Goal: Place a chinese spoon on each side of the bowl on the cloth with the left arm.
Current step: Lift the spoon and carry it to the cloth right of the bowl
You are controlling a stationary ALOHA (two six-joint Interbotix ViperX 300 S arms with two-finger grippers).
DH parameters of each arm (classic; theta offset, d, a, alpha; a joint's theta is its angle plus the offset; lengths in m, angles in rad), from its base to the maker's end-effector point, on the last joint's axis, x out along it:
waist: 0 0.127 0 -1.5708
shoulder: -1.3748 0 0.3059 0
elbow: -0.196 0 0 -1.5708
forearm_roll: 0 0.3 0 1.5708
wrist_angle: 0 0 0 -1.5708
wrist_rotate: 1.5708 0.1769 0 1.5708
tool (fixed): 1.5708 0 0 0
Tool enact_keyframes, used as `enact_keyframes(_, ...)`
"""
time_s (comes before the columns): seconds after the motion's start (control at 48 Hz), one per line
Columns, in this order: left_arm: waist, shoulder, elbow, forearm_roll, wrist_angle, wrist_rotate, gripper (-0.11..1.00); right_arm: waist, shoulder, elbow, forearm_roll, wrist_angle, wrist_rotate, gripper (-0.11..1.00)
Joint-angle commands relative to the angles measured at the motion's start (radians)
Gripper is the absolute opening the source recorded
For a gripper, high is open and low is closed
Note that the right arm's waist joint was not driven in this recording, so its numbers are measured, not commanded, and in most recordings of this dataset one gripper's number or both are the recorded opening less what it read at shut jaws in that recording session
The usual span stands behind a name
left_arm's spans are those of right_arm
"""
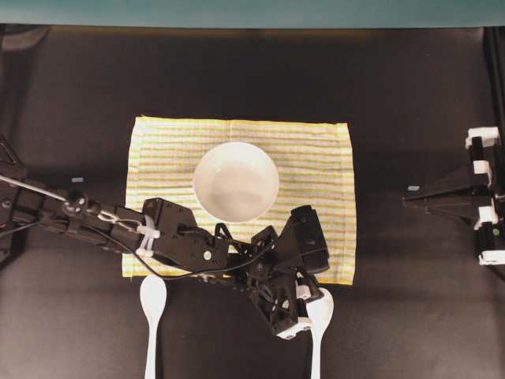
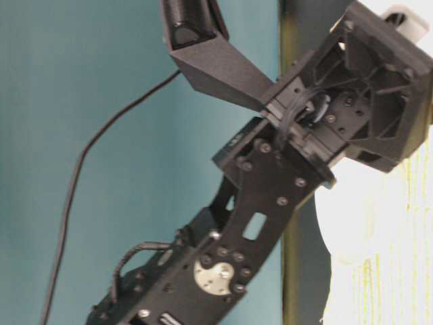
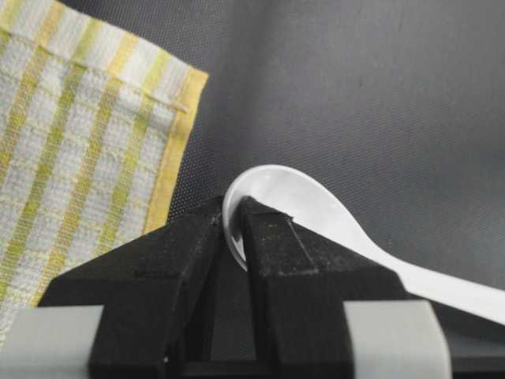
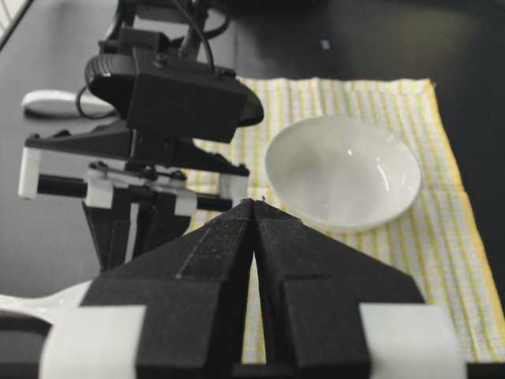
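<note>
The left gripper (image 1: 304, 312) stood closed on the rim of the right-hand spoon (image 1: 319, 332), its black fingers (image 3: 272, 245) pinching the bowl end of the white spoon—the wrist view showed the thin wall of the scoop caught between them. That spoon lay on the dark table (image 1: 410, 300) just off the near right corner of the cloth (image 1: 316, 150), its handle running toward the near edge, so its long axis pointed roughly near-to-far. From the grip, the bowl (image 1: 235, 181) sat up and to the left, at the middle of the cloth, with bare striped fabric on its right side; the carry would likely be short, far and very slightly right. A second spoon (image 1: 151, 316) lay off the cloth's near left corner, parallel and untouched. The right gripper (image 1: 414, 197) rested well apart at the right with its jaws together—empty. A teal wall (image 1: 252, 12) ran along the far side.
</note>
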Motion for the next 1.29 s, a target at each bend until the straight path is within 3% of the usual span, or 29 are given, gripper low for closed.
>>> enact_keyframes(0.0,0.017,-0.049,-0.032,0.005,0.035,0.005,0.08,0.000,0.005,-0.008,0.003,-0.005,0.005,0.00)
enact_keyframes(0.167,0.067,-0.135,-0.094,0.005,0.232,0.018,0.08,0.000,0.005,-0.008,0.002,-0.005,0.005,0.00)
enact_keyframes(0.521,0.218,-0.259,-0.285,0.005,0.577,0.190,0.07,0.000,-0.014,-0.006,0.002,-0.005,0.006,0.00)
enact_keyframes(0.854,0.267,-0.212,-0.279,0.005,0.529,0.213,0.07,0.000,-0.020,0.002,0.003,-0.003,0.006,0.00)
enact_keyframes(1.041,0.295,-0.190,-0.201,0.005,0.387,0.213,0.07,0.000,-0.020,0.002,0.003,-0.005,0.006,0.00)
enact_keyframes(1.27,0.327,-0.150,-0.152,0.005,0.354,0.227,0.07,0.000,-0.021,0.003,0.003,-0.005,0.006,0.00)
